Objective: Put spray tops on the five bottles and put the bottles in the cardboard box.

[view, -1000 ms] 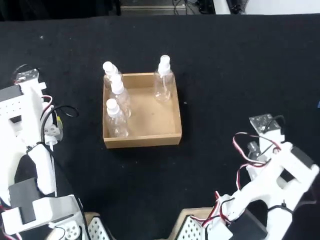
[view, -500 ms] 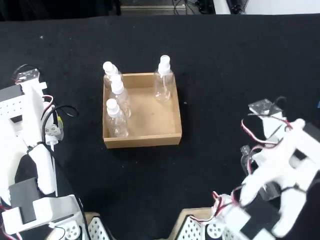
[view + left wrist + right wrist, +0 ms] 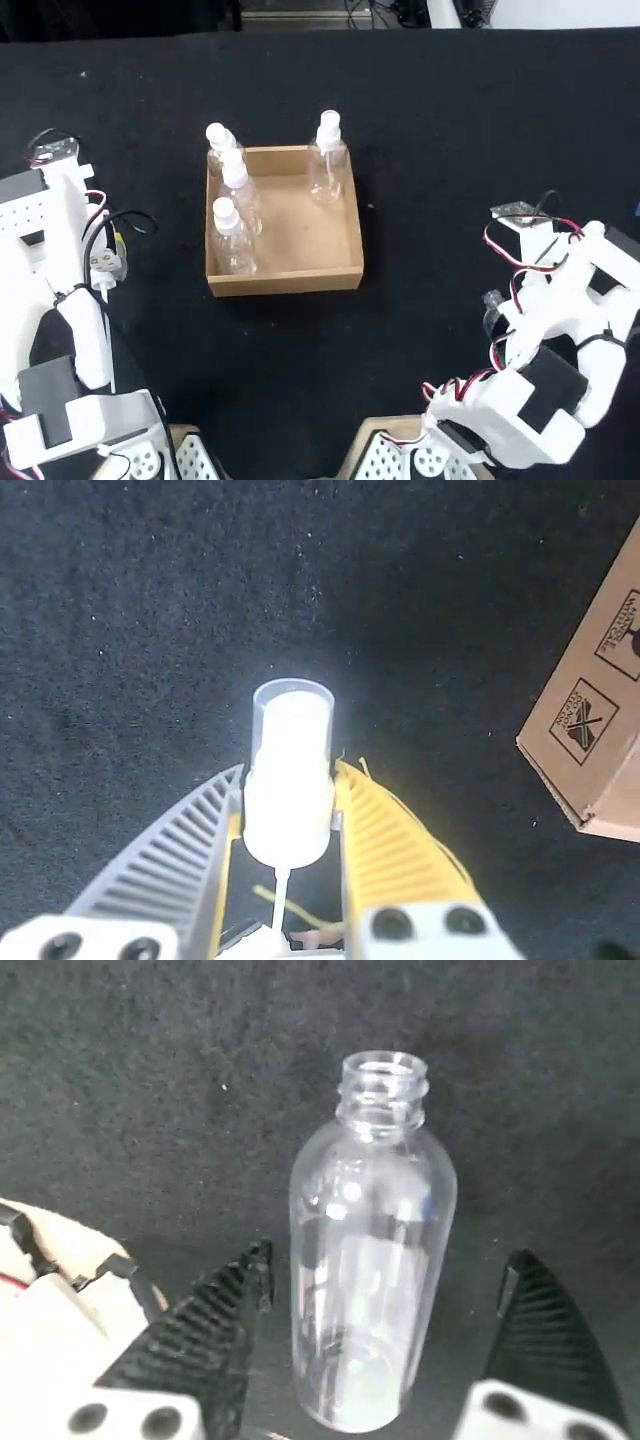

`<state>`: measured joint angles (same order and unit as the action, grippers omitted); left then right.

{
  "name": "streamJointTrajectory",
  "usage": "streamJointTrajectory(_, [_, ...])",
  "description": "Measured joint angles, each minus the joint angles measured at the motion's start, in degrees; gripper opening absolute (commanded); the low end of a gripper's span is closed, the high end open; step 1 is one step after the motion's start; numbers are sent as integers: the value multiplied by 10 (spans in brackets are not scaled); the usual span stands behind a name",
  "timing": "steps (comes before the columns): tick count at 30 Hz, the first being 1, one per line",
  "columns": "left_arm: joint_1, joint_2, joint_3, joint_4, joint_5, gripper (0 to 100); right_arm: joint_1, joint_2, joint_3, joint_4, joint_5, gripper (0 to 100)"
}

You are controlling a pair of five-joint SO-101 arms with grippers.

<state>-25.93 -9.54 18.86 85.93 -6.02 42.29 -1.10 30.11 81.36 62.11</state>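
The left end effector (image 3: 288, 780) holds a white spray top (image 3: 291, 735) tight. The right end effector (image 3: 390, 1260) is wide open, one finger on each side of the bare bottle (image 3: 368, 1210) on the black desk (image 3: 450, 120). Four capped bottles (image 3: 233, 225) stand in the cardboard box (image 3: 283, 279).

Right claw (image 3: 388, 1256) now astride bottle (image 3: 372, 1300)

black cloth covers the table (image 3: 480, 110)
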Motion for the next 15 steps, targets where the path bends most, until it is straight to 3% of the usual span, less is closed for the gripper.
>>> streamJointTrajectory(7, [0,0,0,0,0,33,-3,-2,94,-112,9,322])
streamJointTrajectory(15, [0,0,11,0,0,33,-24,-13,121,-132,4,322])
